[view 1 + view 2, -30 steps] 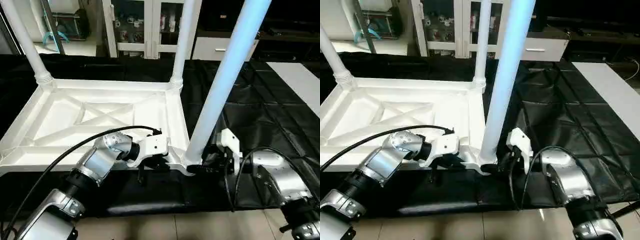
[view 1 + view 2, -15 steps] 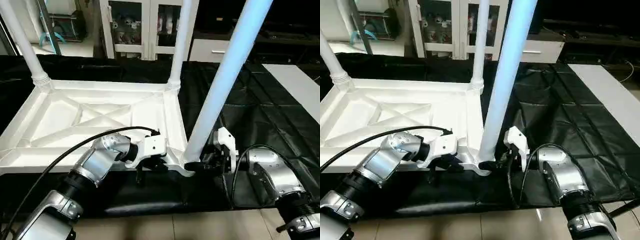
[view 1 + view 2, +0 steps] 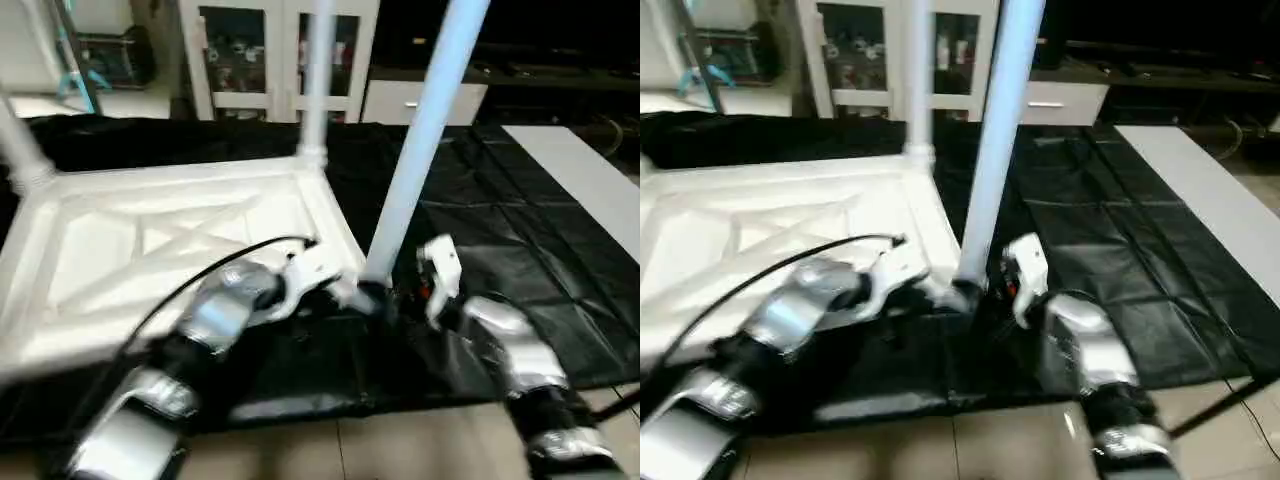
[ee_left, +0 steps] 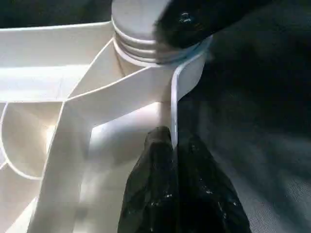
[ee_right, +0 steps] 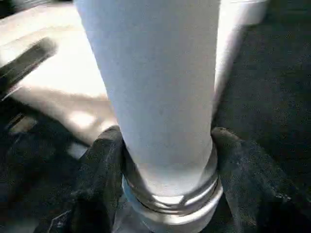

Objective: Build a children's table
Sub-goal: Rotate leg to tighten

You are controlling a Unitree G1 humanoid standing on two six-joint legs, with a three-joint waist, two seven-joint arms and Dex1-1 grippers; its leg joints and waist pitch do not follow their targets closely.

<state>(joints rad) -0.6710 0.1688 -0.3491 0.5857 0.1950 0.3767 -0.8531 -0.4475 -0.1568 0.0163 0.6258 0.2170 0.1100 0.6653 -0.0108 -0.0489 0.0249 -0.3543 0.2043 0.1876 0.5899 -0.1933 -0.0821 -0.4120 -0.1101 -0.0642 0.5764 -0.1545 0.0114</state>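
Tabletop (image 3: 150, 240) lies upside down, white, ribs crossing. Left gripper (image 4: 173, 145) pinches its rim; right gripper (image 5: 165, 141) clasps the near leg (image 3: 420, 150) at its threaded base.

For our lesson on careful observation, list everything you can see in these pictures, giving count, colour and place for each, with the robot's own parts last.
Tabletop: one, white, upside down on the black sheet, ribbed underside facing up.
Legs: three, white, standing up from the tabletop's corners; near leg, far right leg, far left leg.
Black sheet: one, black, spread under the tabletop.
Cabinet: one, white with glass doors, at the back.
Floor: pale tiles, in front of the sheet.
Left gripper: one, black fingers pinching the tabletop's thin rim wall beside the near corner.
Right gripper: one, black fingers either side of the near leg's base.
Forearms: two, silver, left and right.
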